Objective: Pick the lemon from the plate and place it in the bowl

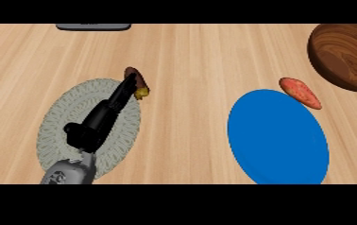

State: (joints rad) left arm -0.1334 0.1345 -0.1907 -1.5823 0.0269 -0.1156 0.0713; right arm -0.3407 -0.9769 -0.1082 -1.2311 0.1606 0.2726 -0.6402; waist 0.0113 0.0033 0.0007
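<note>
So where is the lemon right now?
In the head view, the lemon sits left of centre at the upper right edge of the grey plate, right at the fingertips of the left hand, far from the wooden bowl.

The grey woven plate (66, 120) lies on the wooden counter (188, 77). Over the plate reaches the left hand (105, 115), fingers straight and pointing at the plate's far right rim — there a small yellow lemon (141, 93) sits just off the edge, beside a brown object (137, 77). Well right of the plate lies a blue plate (277, 136); a reddish sweet potato (301, 92) touches its far edge. Further right and beyond — the dark wooden bowl (338, 54). Beyond the grey plate, a grey slab (93, 26).
</note>
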